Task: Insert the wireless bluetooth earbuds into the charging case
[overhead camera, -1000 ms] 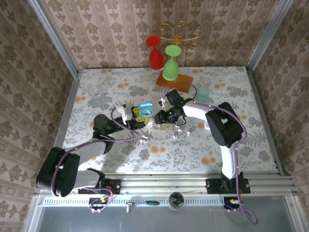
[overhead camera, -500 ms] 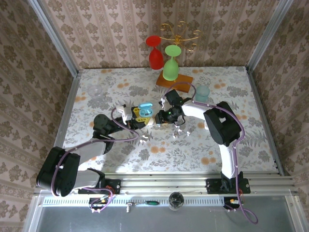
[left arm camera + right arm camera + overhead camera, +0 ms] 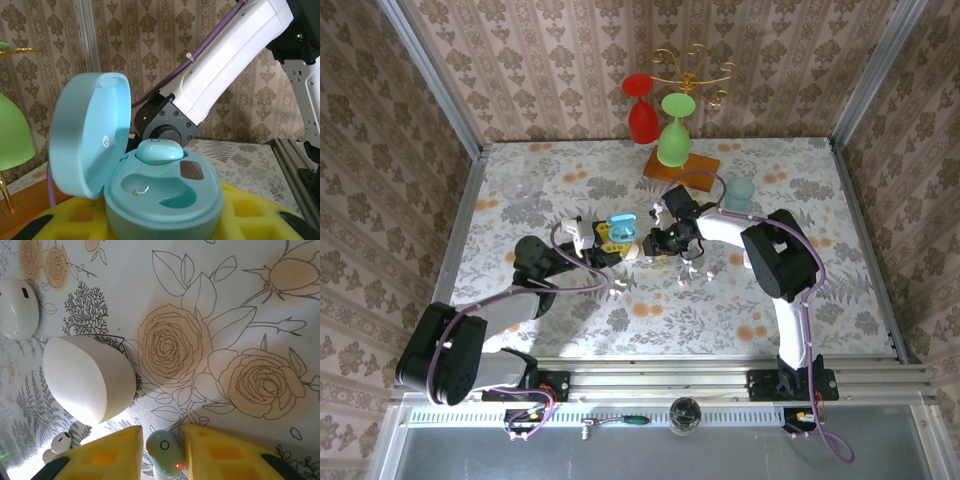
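Brown damask wallpaper covers the walls (image 3: 570,60) on three sides; silver metal posts (image 3: 430,75) frame a desk (image 3: 840,290) covered in pale floral print.

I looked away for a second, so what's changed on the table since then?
The right gripper closed partway beside the open blue case, a blue earbud between its fingers. The left gripper kept holding the case; the white case and green glass stayed put.
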`<action>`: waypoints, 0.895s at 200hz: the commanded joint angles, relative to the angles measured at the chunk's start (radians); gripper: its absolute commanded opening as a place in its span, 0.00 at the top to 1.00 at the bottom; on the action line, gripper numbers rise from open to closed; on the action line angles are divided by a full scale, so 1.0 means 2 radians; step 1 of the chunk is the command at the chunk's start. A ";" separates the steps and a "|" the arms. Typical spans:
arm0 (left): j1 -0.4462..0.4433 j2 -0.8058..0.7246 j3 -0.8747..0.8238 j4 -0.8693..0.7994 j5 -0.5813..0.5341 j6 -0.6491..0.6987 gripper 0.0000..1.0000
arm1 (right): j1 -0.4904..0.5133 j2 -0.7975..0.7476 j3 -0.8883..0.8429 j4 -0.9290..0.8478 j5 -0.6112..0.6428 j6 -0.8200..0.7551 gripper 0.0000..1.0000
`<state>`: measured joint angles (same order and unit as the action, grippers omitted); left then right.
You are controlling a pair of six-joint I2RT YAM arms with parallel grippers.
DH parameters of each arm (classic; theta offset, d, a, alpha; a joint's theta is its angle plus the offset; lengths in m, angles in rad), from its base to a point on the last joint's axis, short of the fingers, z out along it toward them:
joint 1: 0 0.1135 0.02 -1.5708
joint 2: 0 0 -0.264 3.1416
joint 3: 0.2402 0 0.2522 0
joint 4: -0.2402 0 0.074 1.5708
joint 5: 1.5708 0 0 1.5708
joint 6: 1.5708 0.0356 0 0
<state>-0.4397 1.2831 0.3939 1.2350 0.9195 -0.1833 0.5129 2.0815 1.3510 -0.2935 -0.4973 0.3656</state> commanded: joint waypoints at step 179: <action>-0.002 0.016 0.007 0.013 -0.006 0.018 0.66 | 0.007 -0.021 -0.028 -0.021 -0.006 -0.030 0.78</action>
<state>-0.4397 1.3052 0.3939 1.2354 0.9161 -0.1787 0.5163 2.0693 1.3190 -0.2783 -0.5282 0.3187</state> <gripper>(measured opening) 0.370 0.230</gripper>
